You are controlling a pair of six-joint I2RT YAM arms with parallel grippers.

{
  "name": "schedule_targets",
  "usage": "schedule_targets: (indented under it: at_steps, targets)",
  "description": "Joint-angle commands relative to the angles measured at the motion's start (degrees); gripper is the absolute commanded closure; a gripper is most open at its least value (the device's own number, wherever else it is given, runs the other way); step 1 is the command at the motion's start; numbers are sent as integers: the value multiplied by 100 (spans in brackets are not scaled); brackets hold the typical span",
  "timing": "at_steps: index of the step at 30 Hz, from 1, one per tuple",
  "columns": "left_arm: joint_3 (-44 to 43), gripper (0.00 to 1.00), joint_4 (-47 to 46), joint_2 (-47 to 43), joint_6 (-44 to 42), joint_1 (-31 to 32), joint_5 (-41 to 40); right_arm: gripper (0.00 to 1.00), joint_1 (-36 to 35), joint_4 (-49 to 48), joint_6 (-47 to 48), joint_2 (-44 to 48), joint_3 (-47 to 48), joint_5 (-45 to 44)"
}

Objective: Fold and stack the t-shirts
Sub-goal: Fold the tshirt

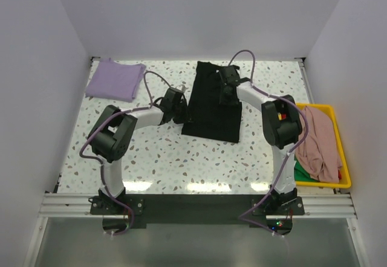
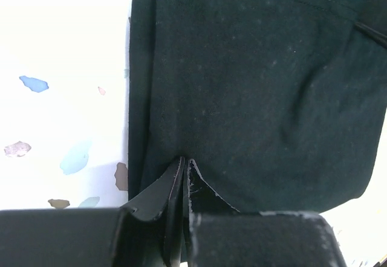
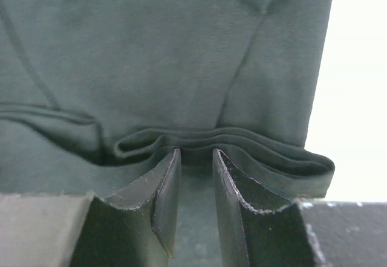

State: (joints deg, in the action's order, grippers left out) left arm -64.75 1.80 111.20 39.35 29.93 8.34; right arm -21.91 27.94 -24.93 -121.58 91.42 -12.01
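The black t-shirt (image 1: pixel 208 115) lies folded into a long strip in the middle of the table. My left gripper (image 1: pixel 181 115) sits at its left edge. In the left wrist view that gripper (image 2: pixel 185 160) is shut, its tips pinched together on the black cloth (image 2: pixel 254 86) just inside the edge. My right gripper (image 1: pixel 228 95) rests on the shirt's upper right part. Its jaws (image 3: pixel 196 152) stand a narrow gap apart, tips against a bunched ridge of folded layers (image 3: pixel 230 140). A folded lavender t-shirt (image 1: pixel 115 80) lies at the back left.
A yellow bin (image 1: pixel 343 158) stands at the right table edge, holding a dusty pink t-shirt (image 1: pixel 320 140) over a green one (image 1: pixel 305 173). White walls close in the table at left, back and right. Speckled tabletop (image 1: pixel 181 161) shows in front of the black shirt.
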Motion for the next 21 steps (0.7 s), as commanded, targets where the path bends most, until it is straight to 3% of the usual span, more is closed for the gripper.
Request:
schedule_targets:
  at_steps: [1, 11, 21]
  targets:
    - [305, 94, -92, -142, 81, 13, -227, 68, 169, 133, 172, -76, 271, 32]
    - [507, 91, -66, -529, 11, 13, -289, 66, 249, 465, 401, 581, 535, -179]
    - [-177, 73, -303, -688, -279, 13, -61, 65, 205, 256, -65, 1672, -825, 67]
